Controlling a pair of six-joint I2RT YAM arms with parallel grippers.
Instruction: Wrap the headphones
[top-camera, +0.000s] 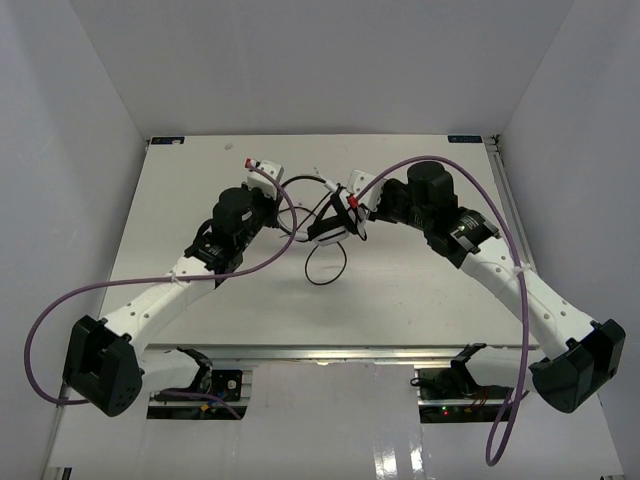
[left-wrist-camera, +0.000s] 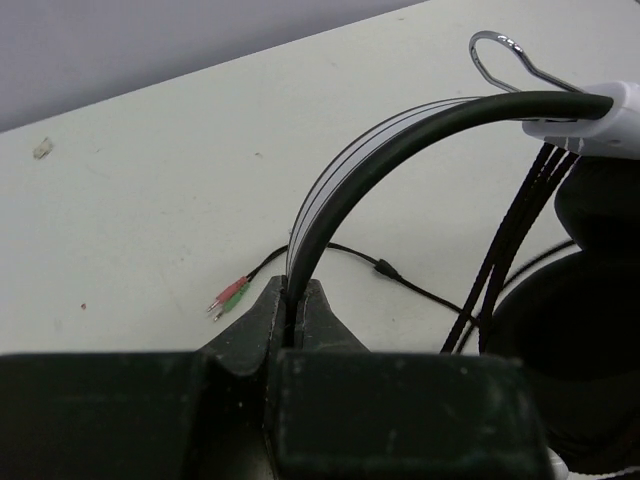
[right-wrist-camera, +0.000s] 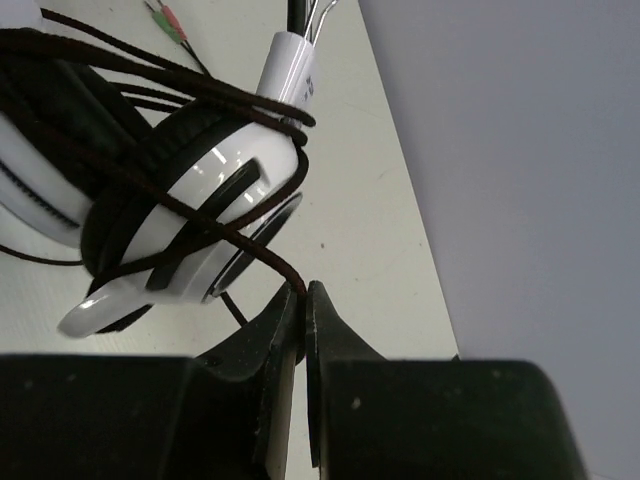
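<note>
The white headphones (top-camera: 330, 226) with black pads are held up over the middle of the table between both grippers. My left gripper (top-camera: 284, 208) is shut on the black headband (left-wrist-camera: 400, 130), which rises from its jaws (left-wrist-camera: 293, 300). My right gripper (top-camera: 356, 207) is shut on the thin black cable (right-wrist-camera: 262, 255) just below the white ear cup (right-wrist-camera: 200, 190). Several turns of cable cross that cup and its slider (right-wrist-camera: 290, 75). A loose cable loop (top-camera: 325, 267) lies on the table. The pink and green plug (left-wrist-camera: 230, 297) rests on the table in front of the left fingers.
Thick purple arm cables arc over both arms (top-camera: 270, 255) (top-camera: 480, 185). The white table (top-camera: 400, 300) is walled at left, right and back; the right wall (right-wrist-camera: 520, 150) stands far from the right gripper. A small speck (left-wrist-camera: 42, 148) lies on the table.
</note>
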